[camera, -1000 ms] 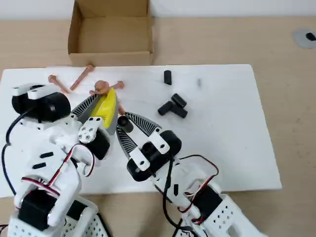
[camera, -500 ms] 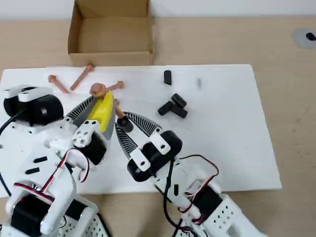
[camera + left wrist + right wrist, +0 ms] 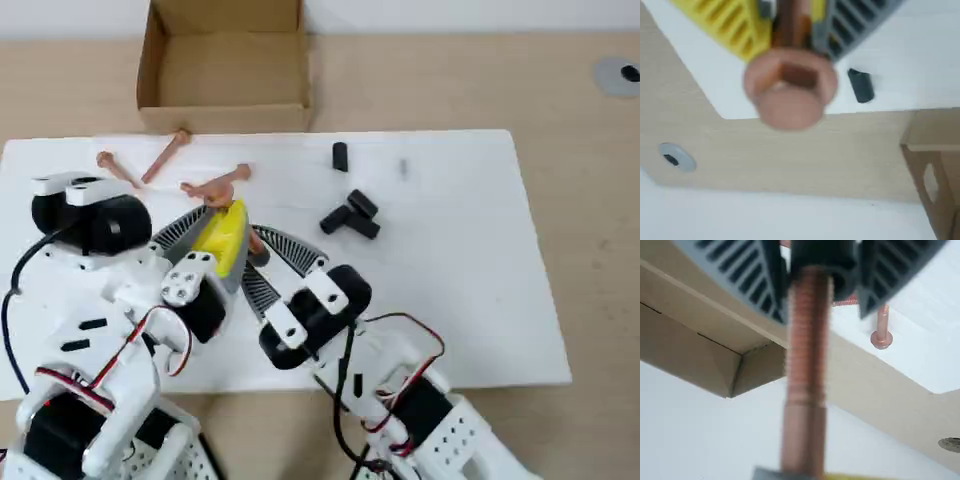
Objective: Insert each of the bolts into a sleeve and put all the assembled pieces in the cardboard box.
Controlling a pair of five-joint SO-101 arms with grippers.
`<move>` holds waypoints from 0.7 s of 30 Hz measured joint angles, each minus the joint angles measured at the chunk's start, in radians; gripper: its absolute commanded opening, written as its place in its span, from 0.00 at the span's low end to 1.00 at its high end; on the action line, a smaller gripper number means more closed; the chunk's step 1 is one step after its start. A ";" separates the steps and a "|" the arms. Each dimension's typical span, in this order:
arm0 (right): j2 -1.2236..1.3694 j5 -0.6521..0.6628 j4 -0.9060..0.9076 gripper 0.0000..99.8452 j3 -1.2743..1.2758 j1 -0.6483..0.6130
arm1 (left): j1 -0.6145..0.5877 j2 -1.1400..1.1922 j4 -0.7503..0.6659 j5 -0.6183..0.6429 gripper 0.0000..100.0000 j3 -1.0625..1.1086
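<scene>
The bolt (image 3: 790, 92) is clamped by its shank in the left end effector (image 3: 792, 25), between a yellow finger and a grey one, with its head standing out past the fingertips. The black sleeve (image 3: 822, 255) is pinched in the right end effector (image 3: 822, 262), and the threaded end of the bolt is seen at its mouth, not yet entered and off to one side of the bore. Both parts are held above the white sheet (image 3: 450, 280), left of centre and nearer than the cardboard box (image 3: 222, 118).

Insertion is judged to be the step in hand. The shank and the bore should be brought onto one line, and the push should be made slowly along that line, since a slight tilt could catch the thread on the rim. Both grips should be kept firm, and neither should be released until the sleeve is well seated. Loose bolts (image 3: 165, 157) and loose sleeves (image 3: 350, 215) lie farther off and should be left undisturbed.
</scene>
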 measured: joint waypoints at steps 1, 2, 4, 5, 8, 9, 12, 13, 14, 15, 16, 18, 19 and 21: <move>0.000 0.000 0.000 0.01 0.000 0.000 | -0.012 0.000 0.000 -0.005 0.00 0.000; 0.000 0.000 0.000 0.01 0.000 0.000 | -0.028 0.000 0.000 -0.009 0.00 0.000; 0.000 0.000 0.000 0.01 0.000 0.000 | -0.061 0.000 0.000 -0.012 0.00 0.000; 0.000 0.000 0.000 0.01 0.000 0.000 | -0.071 0.000 0.000 -0.012 0.00 0.000; 0.000 0.000 0.000 0.01 0.000 0.000 | -0.084 0.000 0.000 -0.012 0.01 0.000; 0.000 0.000 0.000 0.01 0.000 0.000 | -0.086 -0.002 0.000 -0.012 0.01 0.002; 0.000 0.000 0.000 0.01 -0.006 0.000 | -0.086 -0.002 0.000 -0.012 0.01 0.011; 0.000 0.000 0.000 0.01 -0.009 0.000 | -0.086 -0.002 -0.002 -0.012 0.01 0.020; 0.000 0.000 0.000 0.01 -0.011 0.000 | -0.089 -0.005 -0.008 -0.012 0.01 0.032; 0.000 0.000 0.000 0.01 -0.011 0.000 | -0.089 -0.008 -0.017 -0.012 0.01 0.044; 0.000 0.000 0.000 0.01 -0.011 0.002 | -0.089 -0.008 -0.023 -0.012 0.01 0.052; 0.000 0.000 0.000 0.01 -0.011 0.002 | -0.089 -0.008 -0.025 -0.012 0.01 0.055; 0.000 0.000 0.000 0.01 -0.011 0.002 | -0.089 -0.008 -0.025 -0.012 0.01 0.055; 0.000 0.000 0.000 0.01 -0.011 0.002 | -0.089 -0.009 -0.025 -0.012 0.01 0.055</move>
